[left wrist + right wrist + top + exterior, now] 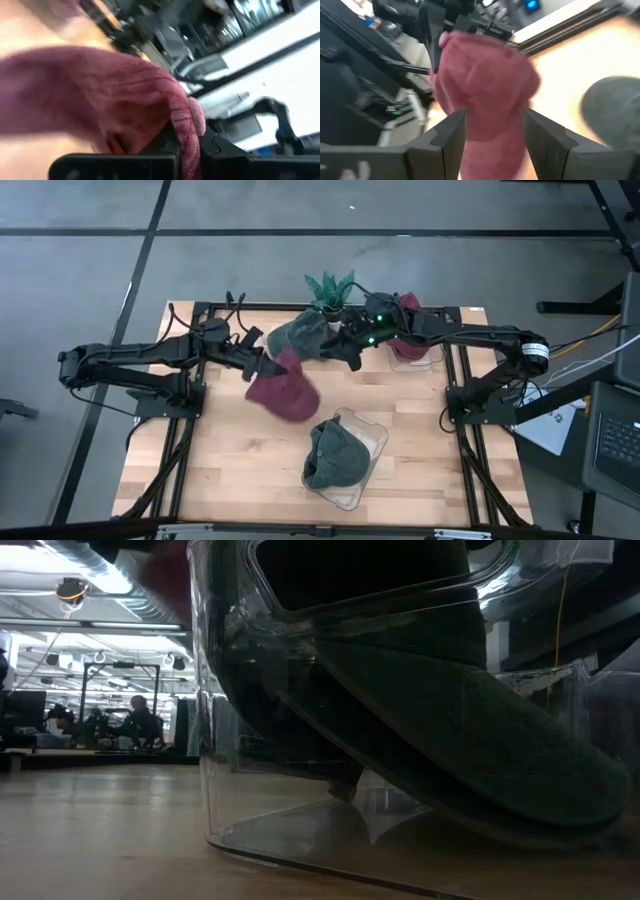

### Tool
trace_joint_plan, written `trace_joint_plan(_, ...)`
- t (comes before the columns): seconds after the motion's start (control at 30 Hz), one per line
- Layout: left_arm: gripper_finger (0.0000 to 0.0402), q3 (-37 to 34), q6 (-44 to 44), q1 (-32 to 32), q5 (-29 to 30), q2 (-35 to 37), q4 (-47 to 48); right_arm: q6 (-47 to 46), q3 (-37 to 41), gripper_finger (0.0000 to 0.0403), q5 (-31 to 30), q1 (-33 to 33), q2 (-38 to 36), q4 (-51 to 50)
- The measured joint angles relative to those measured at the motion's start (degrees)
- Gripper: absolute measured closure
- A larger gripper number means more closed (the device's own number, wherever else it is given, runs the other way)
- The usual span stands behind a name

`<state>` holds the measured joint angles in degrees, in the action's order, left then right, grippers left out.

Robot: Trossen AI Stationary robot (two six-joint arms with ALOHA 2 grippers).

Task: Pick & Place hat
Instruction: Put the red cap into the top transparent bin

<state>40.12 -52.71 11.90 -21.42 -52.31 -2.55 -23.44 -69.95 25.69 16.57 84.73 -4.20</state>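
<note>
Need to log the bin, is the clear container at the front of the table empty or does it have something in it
Not empty. The high view shows a dark green hat sitting inside the clear container.

both arms are black, built of slim tube links with chunky joints and loose black cables looping off them. the right arm (470,335) carries small green lights near its wrist. the right gripper (492,137) has flat, matte black fingers (447,135).
</note>
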Motion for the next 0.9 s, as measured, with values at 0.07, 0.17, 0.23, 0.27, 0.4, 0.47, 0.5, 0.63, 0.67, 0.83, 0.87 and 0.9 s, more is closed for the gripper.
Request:
trace_joint_plan(0.07,0.0397,0.0,-1.63,0.97,0.9,-0.01,-0.2,2.88,0.0,0.0215,-4.64,-1.74,0.0,-0.13)
trace_joint_plan(0.17,0.0398,0.0,-4.02,1.84,3.81,0.03,-0.39,7.47,0.0,0.0215,-12.34,-4.68,0.0,0.02)
trace_joint_plan(0.23,0.0398,0.0,-5.17,1.97,6.61,0.02,-0.62,10.87,0.0,0.0215,-17.57,-6.59,0.0,0.02)
trace_joint_plan(0.27,0.0398,0.0,-5.65,2.09,7.78,0.02,-0.69,12.64,0.0,0.0215,-20.26,-7.49,0.0,0.01)
trace_joint_plan(0.4,0.0398,0.0,-7.63,2.18,11.45,-0.9,-2.54,20.1,0.0,0.0214,-28.53,-10.37,0.27,1.02)
trace_joint_plan(0.47,0.0398,0.0,-8.23,2.16,11.66,-2.29,-5.85,20.94,0.0,0.0214,-29.22,-10.98,0.48,1.71)
trace_joint_plan(0.5,0.0398,0.02,-8.55,2.16,11.64,-3.29,-8.21,20.64,0.0,0.0214,-29.13,-10.98,0.88,2.6)
trace_joint_plan(0.63,0.0398,0.02,-9.7,2.14,11.11,-7.53,-15.03,17.3,-0.04,0.0197,-29.18,-10.89,1.7,2.78)
trace_joint_plan(0.67,0.0398,0.02,-10.23,2.14,10.87,-8.32,-16.15,16.71,-0.04,0.0189,-29.16,-10.76,1.89,2.84)
trace_joint_plan(0.83,0.0398,0.02,-11.25,2.14,9.91,-11.16,-20.4,15.76,-0.04,0.0139,-29.16,-10.39,2.49,3.19)
trace_joint_plan(0.87,0.0398,0.02,-11.28,2.14,9.91,-11.44,-21.04,14.95,-0.04,0.013,-29.16,-10.39,2.51,3.04)
trace_joint_plan(0.9,0.0398,0.02,-11.25,2.14,9.93,-11.67,-21.74,14.17,-0.04,0.0122,-29.18,-10.39,2.67,3.04)
